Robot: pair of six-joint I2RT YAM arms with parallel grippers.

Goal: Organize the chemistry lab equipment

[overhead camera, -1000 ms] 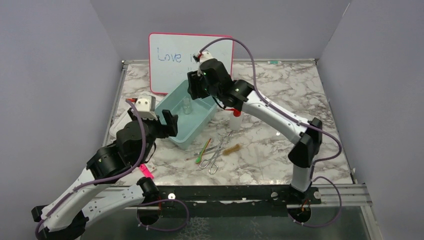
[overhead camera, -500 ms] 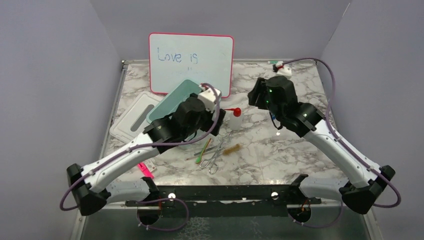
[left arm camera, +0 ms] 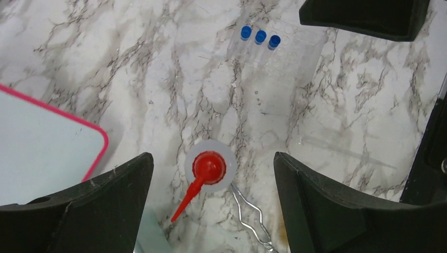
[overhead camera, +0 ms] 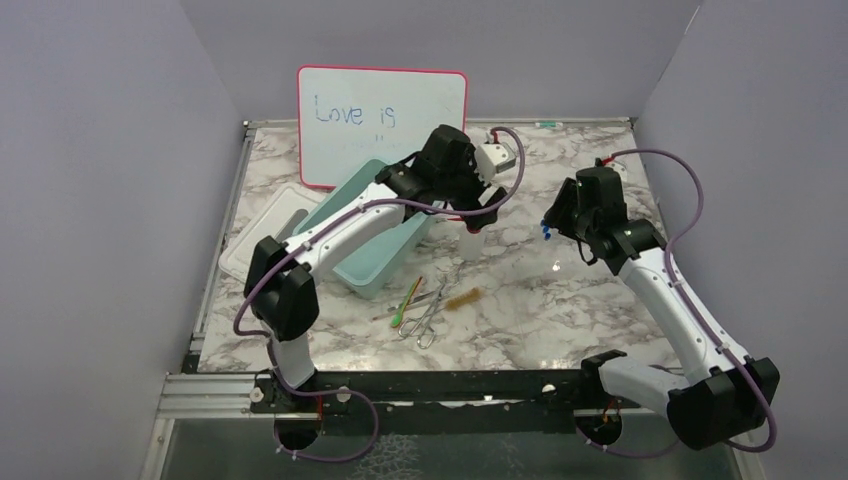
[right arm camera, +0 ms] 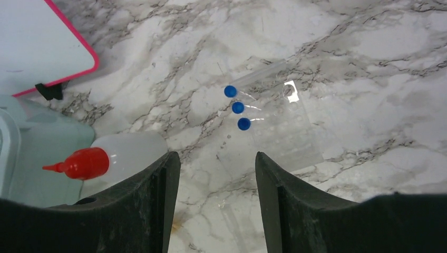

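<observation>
While the marble table [overhead camera: 560,300] fills the frame with the teal bin [overhead camera: 345,275] centre-left, the left claw [left arm camera: 212,156] hangs spread and empty over the central squeeze bottle [left arm camera: 210,168]. The right claw [right arm camera: 216,171] is likewise spread by the blue-capped tubes [right arm camera: 237,108], centre-right.

OCCLUSION | squeeze bottle [overhead camera: 470,245] top hidden under left arm [overhead camera: 345,222], top view | blue-capped tubes [overhead camera: 545,232] too small to count there | tongs [left arm camera: 251,217] cut by lower edge, left wrist view

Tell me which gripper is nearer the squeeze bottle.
Left. The left gripper hangs directly over the bottle, jaws open; the right gripper is off to its side, near the tubes.
</observation>
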